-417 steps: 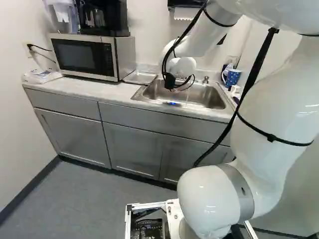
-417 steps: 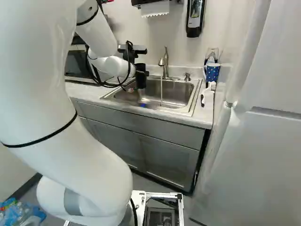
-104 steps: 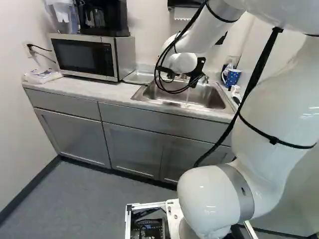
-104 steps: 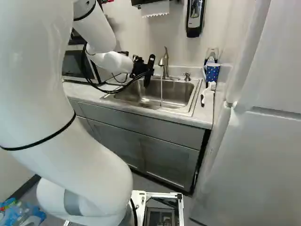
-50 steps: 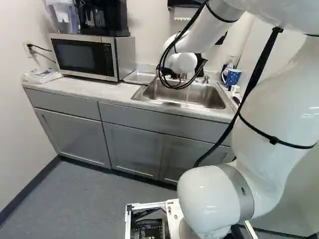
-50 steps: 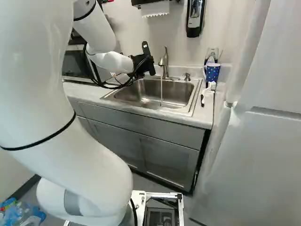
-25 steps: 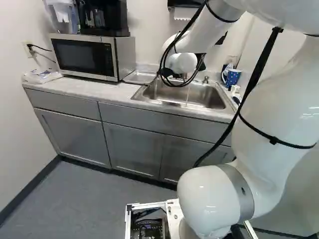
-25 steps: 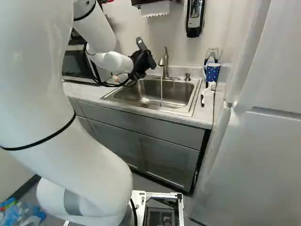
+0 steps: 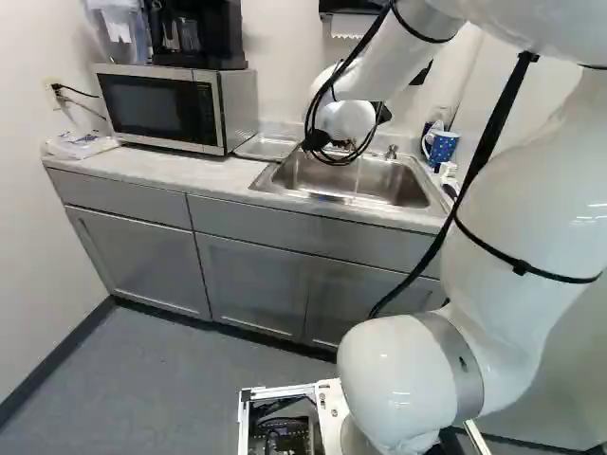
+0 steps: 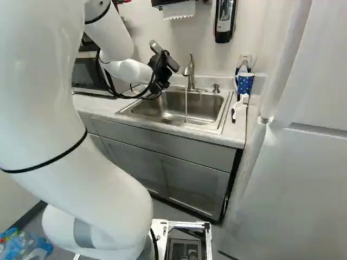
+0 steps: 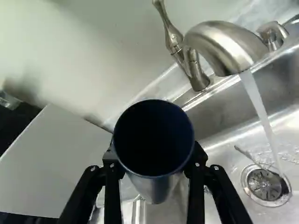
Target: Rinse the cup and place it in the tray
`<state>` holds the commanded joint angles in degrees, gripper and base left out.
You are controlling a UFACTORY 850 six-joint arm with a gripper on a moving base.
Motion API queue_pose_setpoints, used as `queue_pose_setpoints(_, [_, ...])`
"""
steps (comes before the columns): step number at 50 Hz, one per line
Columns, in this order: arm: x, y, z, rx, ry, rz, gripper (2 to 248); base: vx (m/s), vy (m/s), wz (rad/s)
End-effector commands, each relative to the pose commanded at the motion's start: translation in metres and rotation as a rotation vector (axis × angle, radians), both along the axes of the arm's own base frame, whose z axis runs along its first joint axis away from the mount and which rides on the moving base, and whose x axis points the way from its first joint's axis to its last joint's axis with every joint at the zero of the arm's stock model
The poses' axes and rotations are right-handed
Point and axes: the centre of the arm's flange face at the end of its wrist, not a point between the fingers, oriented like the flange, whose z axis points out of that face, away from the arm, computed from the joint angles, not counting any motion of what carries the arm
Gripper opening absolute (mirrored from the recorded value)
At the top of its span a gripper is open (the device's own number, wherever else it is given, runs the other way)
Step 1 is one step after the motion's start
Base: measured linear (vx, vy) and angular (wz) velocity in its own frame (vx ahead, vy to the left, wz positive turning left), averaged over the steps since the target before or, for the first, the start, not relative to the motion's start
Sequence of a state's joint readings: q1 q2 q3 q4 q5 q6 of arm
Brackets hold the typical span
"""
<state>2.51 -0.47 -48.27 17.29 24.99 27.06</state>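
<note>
Lying between microwave and sink in the left base view, the tray awaits the cup. Rightward, the gripper clamps that cup near the faucet, fingers parted its width. Water runs clear of it; rinsing may be finished, placing remains.

You have a microwave on the counter, with a coffee maker on top. In the right base view, you see a spotted mug behind a brush.
</note>
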Motion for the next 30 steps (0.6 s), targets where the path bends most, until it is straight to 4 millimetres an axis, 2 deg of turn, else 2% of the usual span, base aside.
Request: queue_pose_setpoints(30, [0.0000,0.0000,0.0000,-0.298,0.027,0.098,126,0.000,0.000,0.000])
